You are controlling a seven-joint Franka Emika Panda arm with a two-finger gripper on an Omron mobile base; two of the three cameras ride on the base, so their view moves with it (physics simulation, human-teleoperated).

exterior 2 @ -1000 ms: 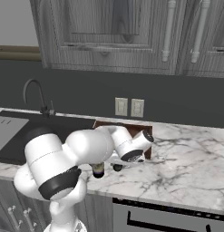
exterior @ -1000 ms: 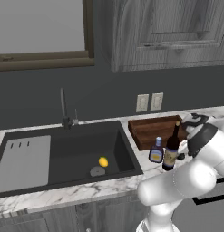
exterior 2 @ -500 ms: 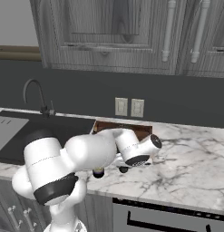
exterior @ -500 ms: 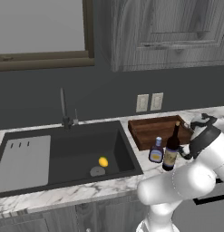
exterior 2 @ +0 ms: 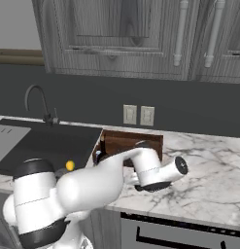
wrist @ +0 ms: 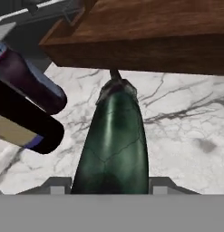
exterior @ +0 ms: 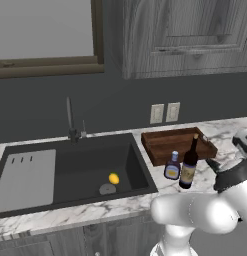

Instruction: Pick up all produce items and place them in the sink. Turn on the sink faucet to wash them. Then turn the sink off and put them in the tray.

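**Arm swung out over the right counter, green piece between the fingers**

Swinging right across the last second, my arm's wrist has travelled from beside the wine bottle to well out past the tray's near corner; the base views themselves have not shifted, so the base stood still.

Nearest, hand view: the dark green oval item [wrist: 114, 140] runs straight up from between the two fingertips, stem end pointing away toward the tray. The gripper [wrist: 111, 185] sits half-spread around its near end. The pads are holding it. Whether it is clear of the marble counter, I cannot tell.

Just left of it: the wine bottle [wrist: 27, 113], close, a collision risk on carrying.

Beyond: the wooden tray [exterior: 177, 144], the green item's stem just short of its near wall.

Farther left: the sink [exterior: 75, 170], with the yellow lemon-like fruit [exterior: 114, 178] already in the basin beside the drain [exterior: 107, 189]. Faucet [exterior: 70, 117] behind, no water visible.

Judgement: one piece delivered, second grasped, whether it is off the counter unclear. Next comes moving clear of the bottle, carrying left to the basin.
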